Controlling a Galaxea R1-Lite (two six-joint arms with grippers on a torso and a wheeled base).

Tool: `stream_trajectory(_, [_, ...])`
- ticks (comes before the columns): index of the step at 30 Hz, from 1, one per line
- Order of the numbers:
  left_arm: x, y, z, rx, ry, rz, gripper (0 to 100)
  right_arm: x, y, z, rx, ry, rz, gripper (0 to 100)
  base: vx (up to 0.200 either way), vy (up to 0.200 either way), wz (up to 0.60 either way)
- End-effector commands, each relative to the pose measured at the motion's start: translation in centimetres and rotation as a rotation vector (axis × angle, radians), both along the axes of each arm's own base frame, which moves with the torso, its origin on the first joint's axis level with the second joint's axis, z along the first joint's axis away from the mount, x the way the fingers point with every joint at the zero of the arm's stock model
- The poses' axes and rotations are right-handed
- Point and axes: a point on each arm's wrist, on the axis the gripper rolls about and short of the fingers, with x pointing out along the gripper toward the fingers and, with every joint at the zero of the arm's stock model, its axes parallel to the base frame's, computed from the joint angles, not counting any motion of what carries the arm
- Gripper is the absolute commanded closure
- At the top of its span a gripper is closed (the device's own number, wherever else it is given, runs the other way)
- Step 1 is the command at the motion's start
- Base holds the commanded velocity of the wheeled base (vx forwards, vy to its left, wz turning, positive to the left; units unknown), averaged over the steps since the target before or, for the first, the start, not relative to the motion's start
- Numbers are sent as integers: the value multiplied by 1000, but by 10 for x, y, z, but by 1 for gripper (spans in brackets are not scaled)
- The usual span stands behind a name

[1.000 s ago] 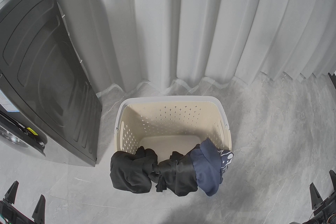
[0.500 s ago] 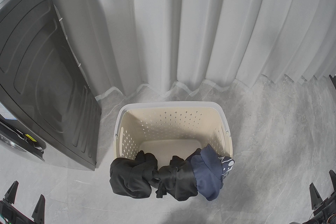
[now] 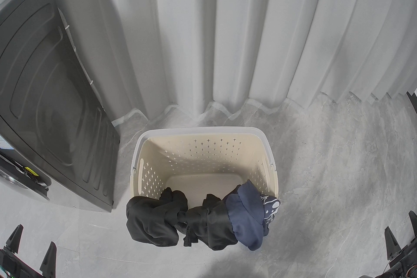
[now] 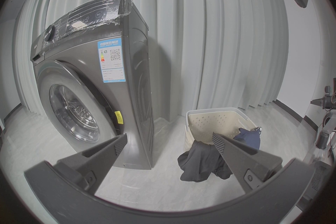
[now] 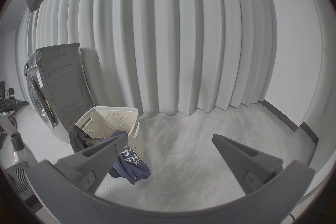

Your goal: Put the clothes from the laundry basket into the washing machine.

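At the left stands the dark grey washing machine (image 3: 47, 118), side-on to the basket. Its round door (image 4: 75, 112) looks open in the left wrist view. If it were closed, a garment carried over now would have nowhere to go and could end up on the floor (image 3: 347, 153).

The left gripper (image 3: 35, 235) sits low at the near left with its jaws spread and nothing between them, well apart from the clothes.

The cream laundry basket (image 3: 202, 131) stands on the floor just right of the machine, in front of the white curtain (image 3: 243, 22). All the clothes are draped over its near rim and hang partly outside.

- **Tangling:** the black garment (image 3: 152, 220) on the left seems twisted into the second black piece (image 3: 213, 222) beside it. Lifting one would likely drag the other off the rim.
- **Tipping:** the basket looks light, with all the weight on one edge, so a sideways tug might tip or slide it.
- **Slipping:** the black fabric looks smooth, so a shallow pinch on a single fold could slip.

The navy garment (image 3: 245, 216) overlaps the black pile at the right corner, showing a white print at its edge. All three pieces are bunched and limp.

The right gripper (image 3: 399, 221) is at the near right, also spread wide and empty, well clear of the basket.
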Motion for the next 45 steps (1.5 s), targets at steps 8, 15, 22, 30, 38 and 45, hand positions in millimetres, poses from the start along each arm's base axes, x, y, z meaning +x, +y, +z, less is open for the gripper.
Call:
stream_trajectory(8, [0, 0, -5, 0, 6, -1, 0, 1, 0, -5, -1, 13, 1, 0, 200, 0, 0])
stream_trajectory(15, [0, 0, -5, 0, 4, -1, 0, 1, 0, -5, 0, 13, 1, 0, 29, 0, 0])
stream_trajectory(22, [0, 0, -5, -2, 6, 1, 0, 1, 0, -5, 0, 13, 1, 0, 114, 0, 0])
stream_trajectory(30, [0, 0, -5, 0, 6, -1, 0, 1, 0, -5, 0, 13, 1, 0, 50, 0, 0])
stream_trajectory(38, [0, 0, -5, -3, 6, 1, 0, 1, 0, -5, 0, 13, 1, 0, 50, 0, 0])
stream_trajectory(45, [0, 0, -5, -2, 6, -1, 0, 1, 0, -5, -1, 13, 1, 0, 29, 0, 0])
